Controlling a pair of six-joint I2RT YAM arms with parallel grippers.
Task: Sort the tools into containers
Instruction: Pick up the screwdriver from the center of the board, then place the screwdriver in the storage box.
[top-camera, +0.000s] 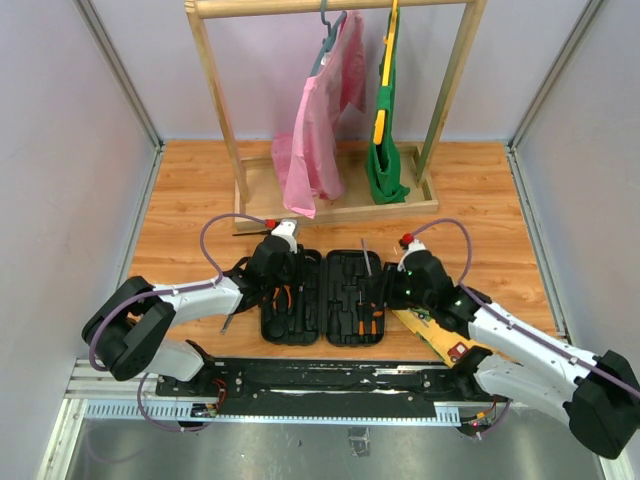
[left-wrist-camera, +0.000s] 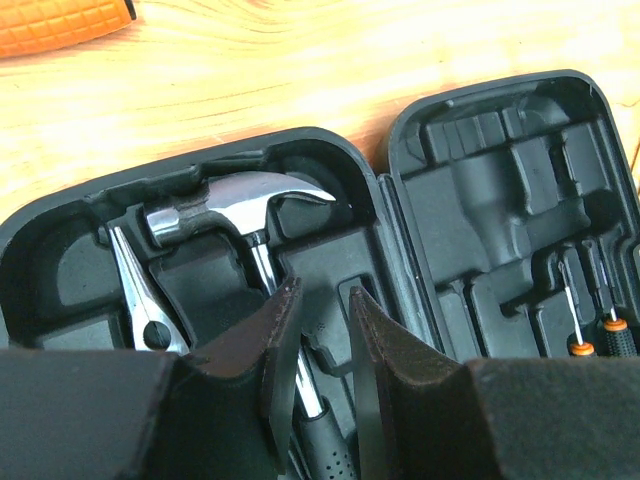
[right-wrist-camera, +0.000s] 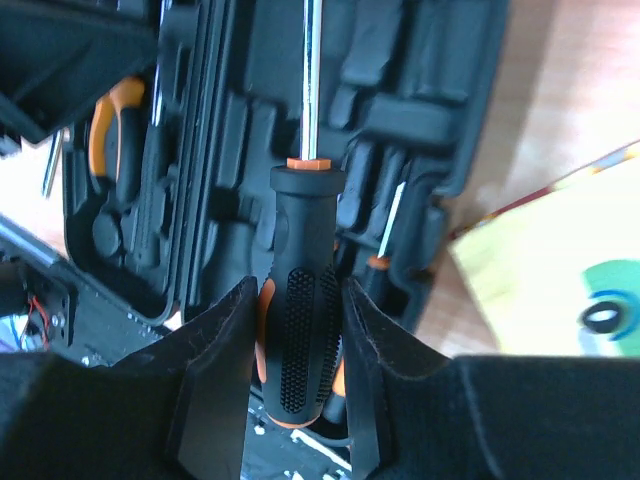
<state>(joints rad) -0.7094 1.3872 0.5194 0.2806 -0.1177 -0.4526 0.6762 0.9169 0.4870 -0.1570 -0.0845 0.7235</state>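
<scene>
screwdriver (right-wrist-camera: 300, 225) in right gripper (right-wrist-camera: 297, 295) hovers over case (right-wrist-camera: 435, 125), tip past its far rim.

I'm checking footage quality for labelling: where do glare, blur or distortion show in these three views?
Top external: even light, no harsh shadows, wall edges lean outward, tool case clear. Left wrist: bright glare on the hammer head, near fingers soft. Right wrist: screwdriver handle crisp, yellow board washed out and blurred.
</scene>
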